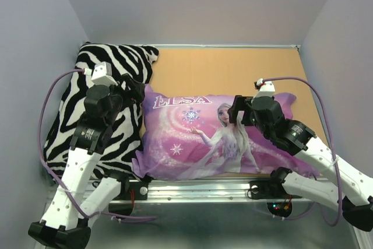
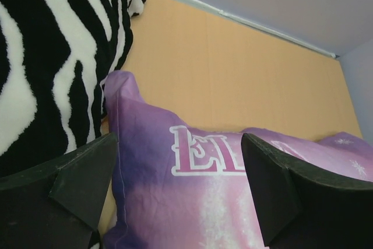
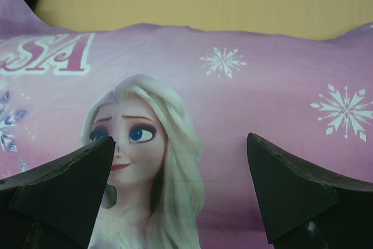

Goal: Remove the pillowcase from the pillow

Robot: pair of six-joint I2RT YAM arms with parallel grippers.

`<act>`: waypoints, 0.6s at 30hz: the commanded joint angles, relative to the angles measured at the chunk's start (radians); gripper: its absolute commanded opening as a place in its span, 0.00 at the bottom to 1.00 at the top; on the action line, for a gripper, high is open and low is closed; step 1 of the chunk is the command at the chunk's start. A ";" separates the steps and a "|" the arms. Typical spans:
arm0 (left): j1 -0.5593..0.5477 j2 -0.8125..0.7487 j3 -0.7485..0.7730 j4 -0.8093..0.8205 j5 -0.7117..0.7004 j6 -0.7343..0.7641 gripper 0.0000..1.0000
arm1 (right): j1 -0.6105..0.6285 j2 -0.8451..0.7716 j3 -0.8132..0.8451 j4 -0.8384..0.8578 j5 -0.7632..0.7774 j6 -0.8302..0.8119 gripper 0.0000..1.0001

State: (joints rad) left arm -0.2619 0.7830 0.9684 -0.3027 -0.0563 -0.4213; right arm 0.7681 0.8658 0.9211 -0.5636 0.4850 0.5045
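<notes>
- A thin pink-purple fabric pillowcase (image 1: 192, 144) printed with "ELSA", a pale-haired princess and white snowflakes lies flat along the near edge of the tan wooden worktop (image 1: 233, 68). It reaches from left of the middle almost to the right edge.
- The case is plump and filled. The pillow inside is wholly covered, so none of it can be seen.
- A black-and-white zebra-striped plush cushion (image 1: 64, 126) fills the left side of the worktop, from the far-left corner down to the near edge. The case's left end lies right against it.
- The left gripper (image 1: 133, 90) hangs over the far-left corner of the case, where its corner flap rises beside the zebra cushion. Its two black fingers (image 2: 81, 185) are spread wide with only printed fabric showing between them. They do not touch the cloth.
- The right gripper (image 1: 238, 114) sits over the right half of the case, above the princess's head. Its black fingers (image 3: 285, 190) are also splayed far apart, holding nothing, with her face and a snowflake showing in the gap.
- A silver metal rail (image 1: 204, 189) runs along the near edge, just in front of the case, and both arm bases are fixed to it.
- Purple cables (image 1: 44, 109) loop out from each wrist, one on the left and one on the right.
</notes>
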 commanded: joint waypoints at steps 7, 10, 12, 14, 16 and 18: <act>-0.002 -0.060 -0.164 -0.018 0.212 -0.040 0.99 | 0.010 -0.004 -0.024 -0.142 -0.169 0.046 1.00; -0.054 -0.053 -0.212 0.054 0.240 -0.097 0.98 | 0.010 0.027 -0.054 -0.131 -0.171 0.078 1.00; -0.098 -0.012 -0.235 0.092 0.256 -0.132 0.97 | 0.010 0.070 -0.051 -0.116 -0.183 0.103 1.00; -0.146 0.016 -0.241 0.115 0.213 -0.163 0.96 | 0.010 0.125 -0.068 -0.067 -0.180 0.111 0.99; -0.206 0.025 -0.238 0.120 0.164 -0.175 0.95 | 0.010 0.183 -0.076 -0.018 -0.183 0.121 0.89; -0.240 0.019 -0.209 0.113 0.126 -0.172 0.95 | 0.011 0.222 -0.042 0.019 -0.198 0.118 0.61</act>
State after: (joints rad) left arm -0.4393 0.8192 0.7368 -0.2600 0.1276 -0.5610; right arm 0.7677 1.0168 0.8940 -0.6060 0.3519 0.5804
